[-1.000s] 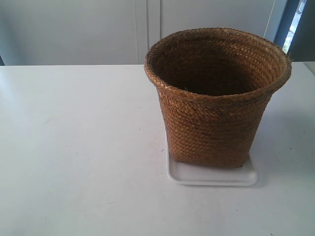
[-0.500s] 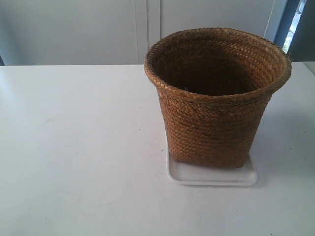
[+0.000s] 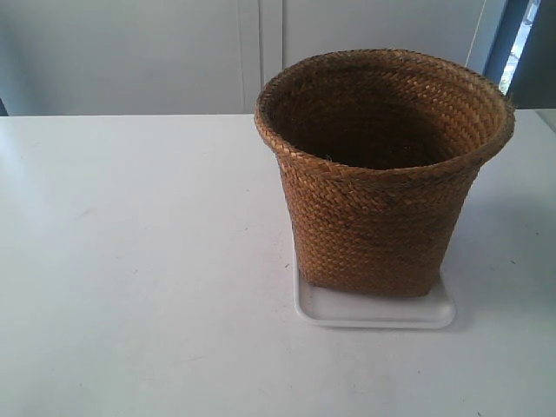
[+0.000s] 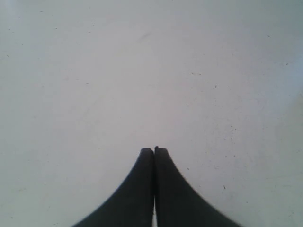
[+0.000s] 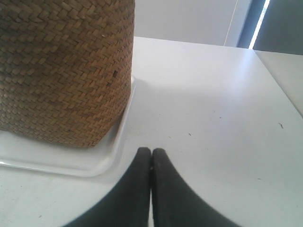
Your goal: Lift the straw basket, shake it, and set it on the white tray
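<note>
The left gripper (image 4: 154,150): both dark fingers (image 4: 137,189) pressed flat against each other along their inner faces, only a hairline seam between them, tips level, nothing pinched. The right gripper (image 5: 151,150): same posture, its two dark fingers (image 5: 170,194) brought fully together, tips meeting evenly, clasping nothing. On each, the fingers flare outward in a smooth curve from the narrow tips back toward the wrist.

Exterior view: raised, angled down across the surface (image 3: 130,261), mid-range; straw basket (image 3: 382,217) on white tray (image 3: 373,314) right of centre. Left wrist view: close above bare surface. Right wrist view: low, near, shares straw basket and white tray.
</note>
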Robot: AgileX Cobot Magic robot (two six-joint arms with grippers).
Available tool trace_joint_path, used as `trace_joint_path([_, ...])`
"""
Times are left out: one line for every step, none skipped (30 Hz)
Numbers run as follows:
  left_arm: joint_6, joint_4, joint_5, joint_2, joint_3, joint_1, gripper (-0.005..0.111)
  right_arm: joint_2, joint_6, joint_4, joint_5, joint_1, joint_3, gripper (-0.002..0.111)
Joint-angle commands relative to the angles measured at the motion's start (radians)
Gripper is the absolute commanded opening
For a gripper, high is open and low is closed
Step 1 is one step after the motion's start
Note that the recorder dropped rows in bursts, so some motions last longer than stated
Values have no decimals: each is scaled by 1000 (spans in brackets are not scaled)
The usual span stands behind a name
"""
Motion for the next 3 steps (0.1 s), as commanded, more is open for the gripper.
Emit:
trace_joint_path([0,-11,-2,-5,5,0,0,-6,3,-3,-1,-1,5,0])
trace_joint_path([0,-11,-2,-5,5,0,0,-6,3,-3,-1,-1,5,0])
trace_joint_path([0,-11,-2,-5,5,0,0,-6,3,-3,-1,-1,5,0])
